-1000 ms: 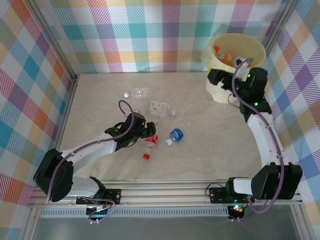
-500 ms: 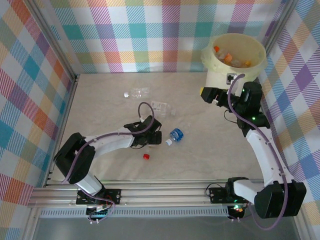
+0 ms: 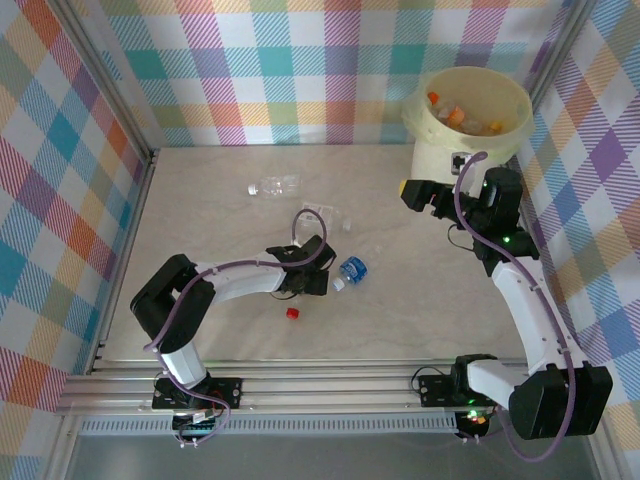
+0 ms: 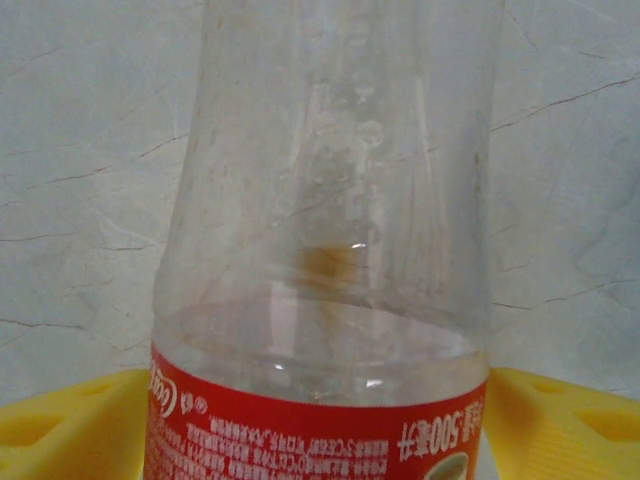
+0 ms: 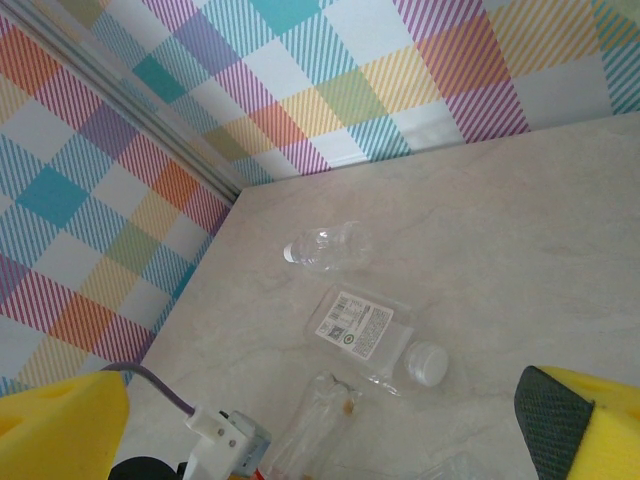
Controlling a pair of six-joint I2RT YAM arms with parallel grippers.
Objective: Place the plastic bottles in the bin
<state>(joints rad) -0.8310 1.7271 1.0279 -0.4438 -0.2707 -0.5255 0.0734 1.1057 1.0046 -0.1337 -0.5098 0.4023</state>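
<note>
A clear plastic bottle with a red label (image 4: 330,250) lies on the table between my left gripper's (image 4: 318,410) yellow fingers (image 4: 60,430), which are closing but do not yet grip it. From above, that gripper (image 3: 310,275) sits mid-table. A blue-labelled bottle (image 3: 350,269) lies just right of it. A white-labelled bottle (image 5: 370,330) and a plain clear bottle (image 5: 325,247) lie farther back. The cream bin (image 3: 430,165) stands at the back right with several bottles inside. My right gripper (image 3: 415,192) hangs open and empty, left of the bin.
A loose red cap (image 3: 292,313) lies near the left forearm. Checked walls close in the table on three sides. The right arm's cable (image 3: 462,190) loops beside the bin.
My left gripper slid right over the red-labelled bottle and its jaws narrowed around it. The right gripper drew back from the bin, down and to the left.
</note>
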